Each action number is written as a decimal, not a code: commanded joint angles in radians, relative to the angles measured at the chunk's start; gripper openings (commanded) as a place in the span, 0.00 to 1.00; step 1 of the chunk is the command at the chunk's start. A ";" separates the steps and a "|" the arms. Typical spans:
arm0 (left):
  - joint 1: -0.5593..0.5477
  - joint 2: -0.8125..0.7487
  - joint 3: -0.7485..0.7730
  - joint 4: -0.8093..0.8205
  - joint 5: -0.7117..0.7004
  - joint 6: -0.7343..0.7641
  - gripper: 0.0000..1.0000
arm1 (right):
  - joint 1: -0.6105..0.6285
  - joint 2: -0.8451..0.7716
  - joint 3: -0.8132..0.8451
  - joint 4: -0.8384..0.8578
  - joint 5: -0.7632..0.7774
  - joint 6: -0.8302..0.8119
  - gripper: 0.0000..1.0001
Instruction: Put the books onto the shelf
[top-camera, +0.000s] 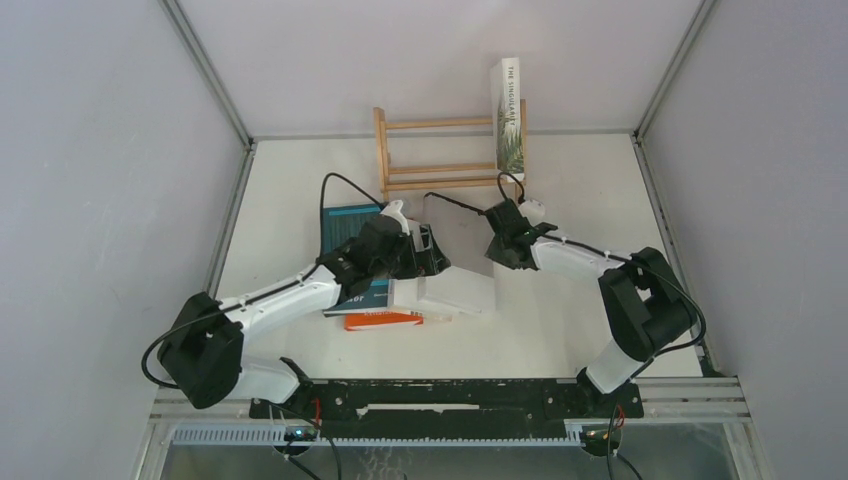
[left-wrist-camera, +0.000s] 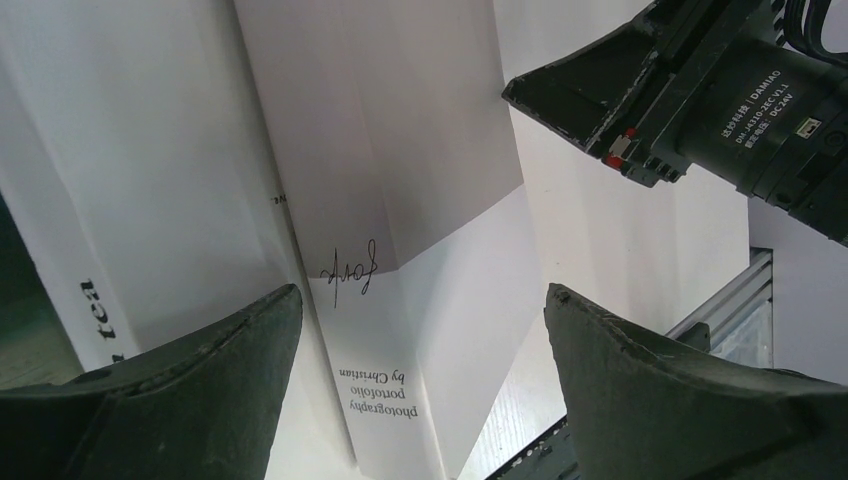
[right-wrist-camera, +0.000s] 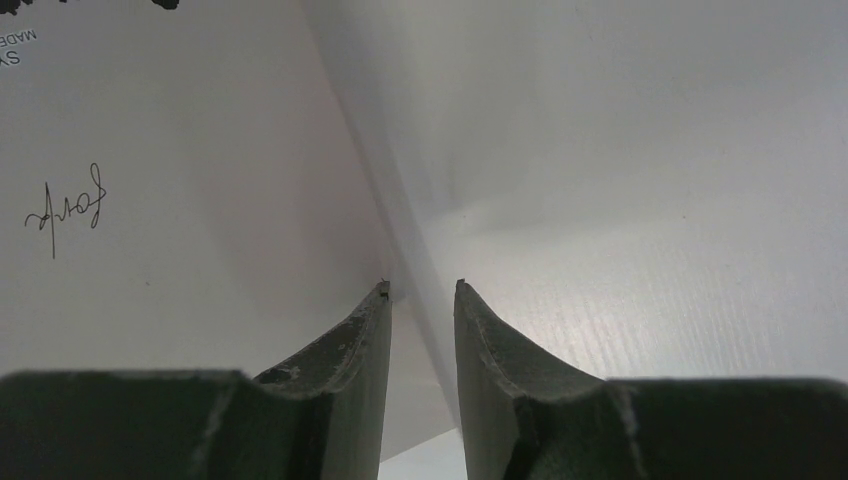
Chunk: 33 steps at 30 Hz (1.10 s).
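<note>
Right wrist, smooth white book (right-wrist-camera: 200, 150), pinched in tapered claw (right-wrist-camera: 422, 290)

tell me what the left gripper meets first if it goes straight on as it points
The white book: its spine lies dead ahead between the open jaws of the left gripper, though depth is unclear.

The shelf (top-camera: 440, 124) is pale smooth wood; the book (left-wrist-camera: 400, 150) is matt white paper; the fingers (left-wrist-camera: 200, 380) are dark matt plastic.
</note>
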 joint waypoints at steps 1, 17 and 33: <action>0.006 0.036 0.053 -0.007 0.015 0.002 0.95 | -0.007 0.052 -0.029 -0.025 -0.058 -0.011 0.37; -0.013 0.069 0.106 0.034 0.071 -0.025 0.97 | -0.038 0.043 -0.029 -0.022 -0.065 -0.055 0.37; -0.092 0.045 0.255 -0.044 0.048 -0.010 0.93 | -0.104 -0.112 -0.074 -0.071 -0.017 -0.101 0.46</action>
